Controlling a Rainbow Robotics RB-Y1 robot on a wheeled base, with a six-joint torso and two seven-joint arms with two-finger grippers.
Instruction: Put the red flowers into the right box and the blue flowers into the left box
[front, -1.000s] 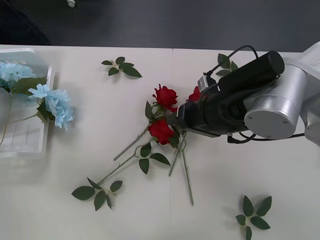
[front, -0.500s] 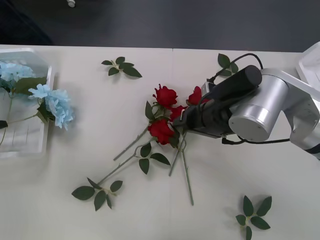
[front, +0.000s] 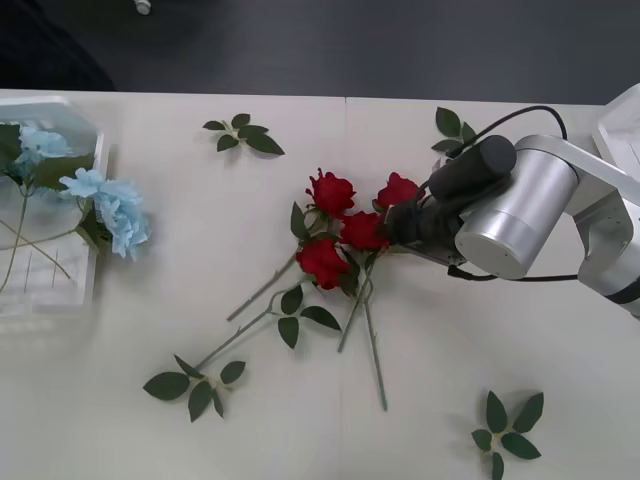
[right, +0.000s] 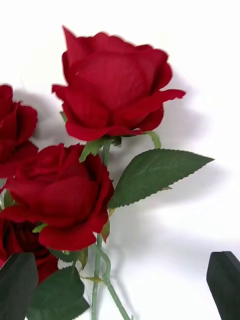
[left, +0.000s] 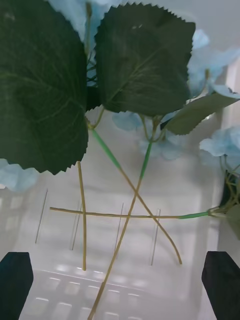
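Several red flowers lie bunched at the table's middle, their stems trailing toward the front. My right gripper hovers at the bunch's right side. In the right wrist view it is open, with the red flowers just ahead of its black fingertips and nothing between them. The blue flowers rest in and over the rim of the left box. My left gripper is open above the blue flowers' stems and the left box's slotted bottom. A corner of the right box shows at the far right.
Loose green leaf sprigs lie at the back, behind the right arm and at the front right. The table's far edge runs along the top, with dark floor beyond.
My right arm has drawn back to the right, uncovering one more red flower. Another blue flower now lies in the left box, its stem crossing the others.
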